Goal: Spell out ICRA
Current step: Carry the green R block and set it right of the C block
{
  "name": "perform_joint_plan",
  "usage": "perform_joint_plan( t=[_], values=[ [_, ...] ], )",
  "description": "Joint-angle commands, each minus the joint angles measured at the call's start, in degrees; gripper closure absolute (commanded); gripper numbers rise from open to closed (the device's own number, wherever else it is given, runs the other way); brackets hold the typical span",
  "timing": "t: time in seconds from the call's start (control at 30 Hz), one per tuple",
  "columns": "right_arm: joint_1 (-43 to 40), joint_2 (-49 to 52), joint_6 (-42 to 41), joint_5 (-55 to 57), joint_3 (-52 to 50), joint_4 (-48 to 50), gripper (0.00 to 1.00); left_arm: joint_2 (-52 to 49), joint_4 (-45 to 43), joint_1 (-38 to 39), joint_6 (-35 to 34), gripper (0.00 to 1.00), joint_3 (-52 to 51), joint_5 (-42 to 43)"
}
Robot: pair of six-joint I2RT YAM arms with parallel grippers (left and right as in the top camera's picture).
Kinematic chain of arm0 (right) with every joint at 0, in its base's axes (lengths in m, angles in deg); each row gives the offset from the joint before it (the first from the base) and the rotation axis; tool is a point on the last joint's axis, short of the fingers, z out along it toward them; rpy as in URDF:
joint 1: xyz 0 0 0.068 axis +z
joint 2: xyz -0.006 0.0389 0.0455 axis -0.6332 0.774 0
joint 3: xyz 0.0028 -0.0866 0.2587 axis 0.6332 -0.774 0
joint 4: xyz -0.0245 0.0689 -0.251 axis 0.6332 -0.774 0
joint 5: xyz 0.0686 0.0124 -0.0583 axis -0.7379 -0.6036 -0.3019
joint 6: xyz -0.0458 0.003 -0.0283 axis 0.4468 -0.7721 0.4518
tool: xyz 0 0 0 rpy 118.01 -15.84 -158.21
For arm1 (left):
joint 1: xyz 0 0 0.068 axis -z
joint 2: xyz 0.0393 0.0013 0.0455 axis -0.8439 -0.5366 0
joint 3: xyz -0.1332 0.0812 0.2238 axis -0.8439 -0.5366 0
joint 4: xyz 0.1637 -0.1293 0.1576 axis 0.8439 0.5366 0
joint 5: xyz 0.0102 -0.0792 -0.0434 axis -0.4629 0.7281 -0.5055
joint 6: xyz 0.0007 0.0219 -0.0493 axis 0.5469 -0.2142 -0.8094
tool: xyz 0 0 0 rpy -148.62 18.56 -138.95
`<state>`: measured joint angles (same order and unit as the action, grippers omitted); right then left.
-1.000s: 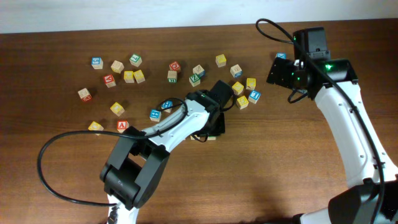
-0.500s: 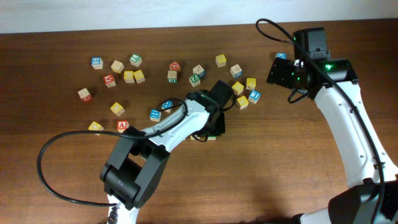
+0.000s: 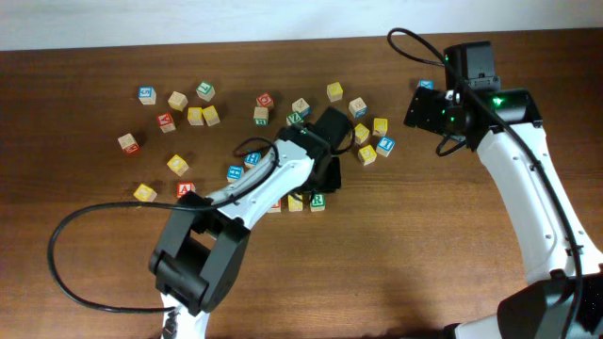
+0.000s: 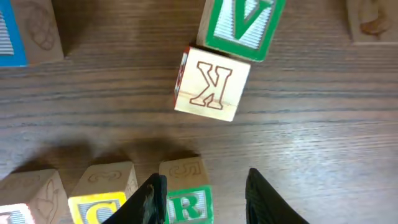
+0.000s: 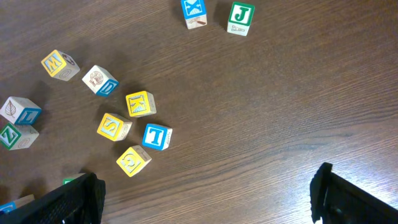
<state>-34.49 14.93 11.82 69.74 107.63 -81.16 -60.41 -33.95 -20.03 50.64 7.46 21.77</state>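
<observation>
A row of three blocks lies at the table's middle: a leftmost block (image 3: 273,203) whose letter I cannot read, a yellow C block (image 3: 295,201) and a green R block (image 3: 317,200). In the left wrist view the C block (image 4: 102,202) and the R block (image 4: 189,202) stand side by side. My left gripper (image 4: 205,175) is open just above the R block, with its left finger over the block's left edge and its right finger apart from it. A red A block (image 3: 185,190) lies to the left. My right gripper (image 5: 208,177) is open and empty, high over the far right (image 3: 426,108).
Several loose letter blocks are scattered across the far half of the table. A K block (image 4: 212,83) and a green V block (image 4: 242,25) lie just beyond the row. In the right wrist view there are a blue T block (image 5: 156,136) and a J block (image 5: 240,17).
My left gripper has drawn back from the row toward the far side, uncovering the three blocks. The right arm has not moved.
</observation>
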Motion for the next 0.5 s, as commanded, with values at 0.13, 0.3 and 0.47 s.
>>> perform_joint_plan(
  t=[0.13, 0.3, 0.47],
  values=[
    [0.00, -0.02, -0.46, -0.07, 0.74, -0.04, 0.02, 3.19, 14.01, -6.29, 3.82, 0.65, 21.09, 0.24],
    [0.00, -0.02, -0.46, -0.07, 0.74, -0.04, 0.02, 9.73, 22.27, -14.49, 6.01, 0.55, 30.95, 0.22],
    [0.00, -0.02, -0.46, -0.07, 0.74, -0.04, 0.02, 11.28, 29.81, -32.02, 7.56, 0.39, 30.69, 0.17]
  ],
)
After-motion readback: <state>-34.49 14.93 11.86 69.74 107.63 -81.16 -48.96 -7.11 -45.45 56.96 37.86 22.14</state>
